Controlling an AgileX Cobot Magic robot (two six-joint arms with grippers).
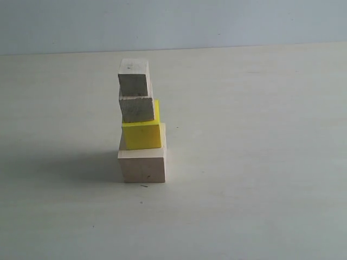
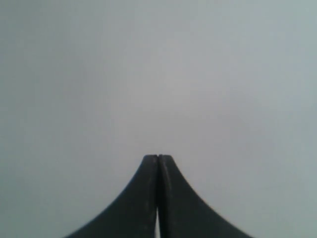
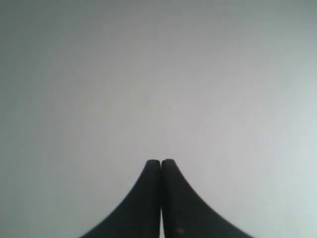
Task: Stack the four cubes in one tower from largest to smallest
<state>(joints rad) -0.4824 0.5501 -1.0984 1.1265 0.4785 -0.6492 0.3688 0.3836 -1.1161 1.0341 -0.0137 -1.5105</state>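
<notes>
Exterior view: tower (image 1: 142, 135) on pale tabletop (image 1: 260, 162), grey wall (image 1: 217, 21); wrist views: left gripper (image 2: 158, 157), right gripper (image 3: 161, 161) closed.

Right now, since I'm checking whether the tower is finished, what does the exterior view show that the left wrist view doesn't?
Only the exterior view: the tower on the table, large pale wood cube, yellow cube, smaller wood cube, smallest wood cube on top. Only the left wrist view: the left gripper, shut and empty. Shared: just a plain pale background.
</notes>
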